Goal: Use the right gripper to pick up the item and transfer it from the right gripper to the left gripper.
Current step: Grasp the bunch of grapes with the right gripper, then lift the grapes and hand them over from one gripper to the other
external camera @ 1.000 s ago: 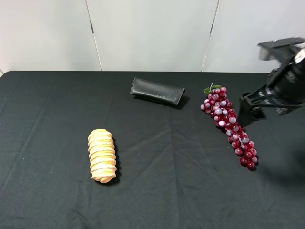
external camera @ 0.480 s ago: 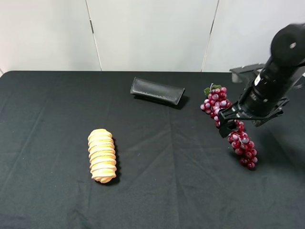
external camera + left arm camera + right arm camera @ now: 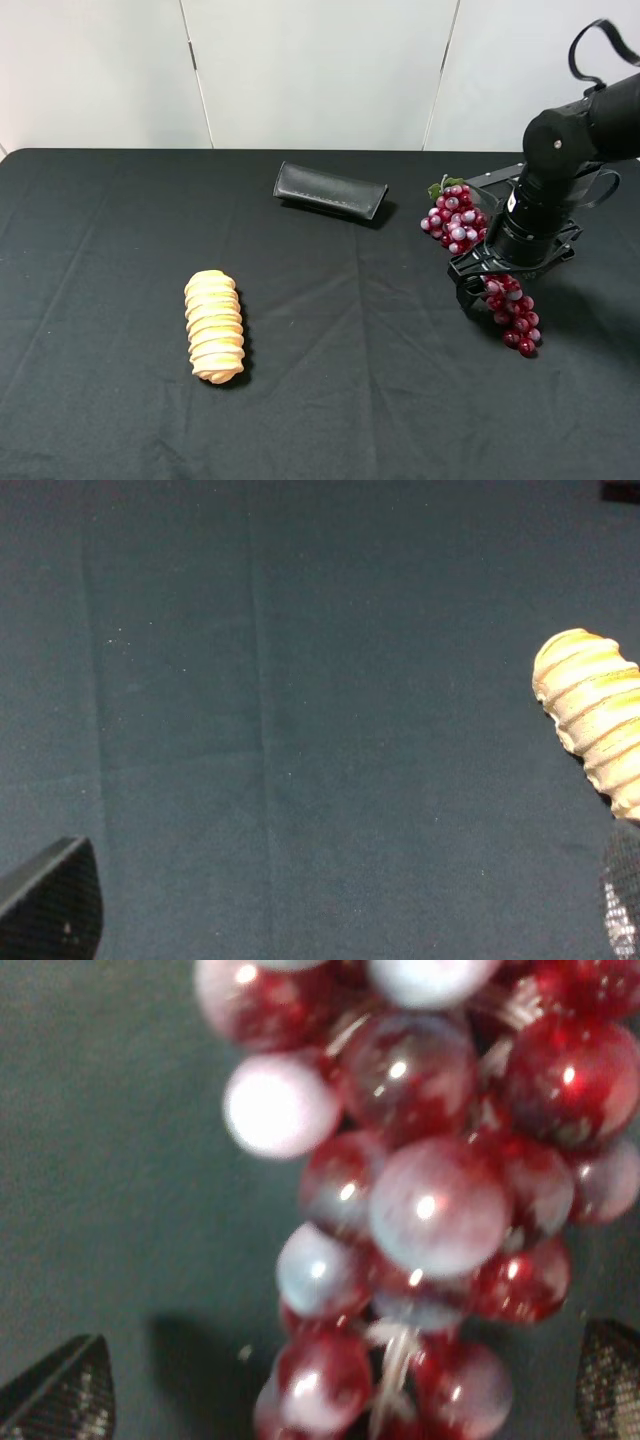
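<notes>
Just beneath my right tool (image 3: 482,288), which is wide open and gripping nothing, the grapes (image 3: 455,222) lie on the tabletop (image 3: 350,390) between its jaws; closing off-centre on glossy beads could pinch only a few and drop the bunch.

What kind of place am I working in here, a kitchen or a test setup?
Most likely a lab test bench, not a kitchen: a table under a black cloth, a bare white panel wall behind it, and unrelated props laid out apart, grapes, a bread roll and a black case.
</notes>
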Controlling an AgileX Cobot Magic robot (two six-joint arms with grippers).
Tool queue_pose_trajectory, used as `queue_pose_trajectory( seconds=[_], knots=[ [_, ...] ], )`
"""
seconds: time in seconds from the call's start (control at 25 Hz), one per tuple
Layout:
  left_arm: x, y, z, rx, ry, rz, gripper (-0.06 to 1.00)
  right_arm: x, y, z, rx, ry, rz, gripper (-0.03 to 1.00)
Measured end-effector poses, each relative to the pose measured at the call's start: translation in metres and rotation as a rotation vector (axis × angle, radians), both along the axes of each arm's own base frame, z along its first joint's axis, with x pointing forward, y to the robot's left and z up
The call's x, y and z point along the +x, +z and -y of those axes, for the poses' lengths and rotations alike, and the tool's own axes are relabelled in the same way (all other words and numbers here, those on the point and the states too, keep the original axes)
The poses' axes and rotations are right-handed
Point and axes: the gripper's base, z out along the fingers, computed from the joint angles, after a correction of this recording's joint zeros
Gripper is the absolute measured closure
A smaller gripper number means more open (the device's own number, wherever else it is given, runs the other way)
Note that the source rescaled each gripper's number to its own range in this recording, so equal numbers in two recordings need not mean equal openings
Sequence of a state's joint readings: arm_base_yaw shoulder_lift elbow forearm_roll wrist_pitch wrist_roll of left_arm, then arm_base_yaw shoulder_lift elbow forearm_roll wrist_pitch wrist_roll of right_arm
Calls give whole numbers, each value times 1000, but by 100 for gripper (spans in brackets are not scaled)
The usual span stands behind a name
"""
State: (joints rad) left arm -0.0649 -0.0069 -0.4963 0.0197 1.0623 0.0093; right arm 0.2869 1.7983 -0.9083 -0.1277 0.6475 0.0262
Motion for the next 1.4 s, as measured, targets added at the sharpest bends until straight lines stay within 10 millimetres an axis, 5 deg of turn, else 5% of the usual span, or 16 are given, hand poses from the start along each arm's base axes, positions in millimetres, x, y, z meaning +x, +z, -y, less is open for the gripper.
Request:
queue_pose_trajectory(
  seconds=[0.64,0.92,1.12,1.4],
  knots=[
    [0,0,0,0,0,0,-4,4,-17,-1,-8,3,-13,-3],
    [0,0,0,0,0,0,-4,4,-17,-1,-4,-4,-13,60],
    [0,0,0,0,0,0,-4,3,-18,-1,-9,-3,-22,89],
    [0,0,0,0,0,0,-4,3,-18,-1,-11,-2,-24,90]
  ],
)
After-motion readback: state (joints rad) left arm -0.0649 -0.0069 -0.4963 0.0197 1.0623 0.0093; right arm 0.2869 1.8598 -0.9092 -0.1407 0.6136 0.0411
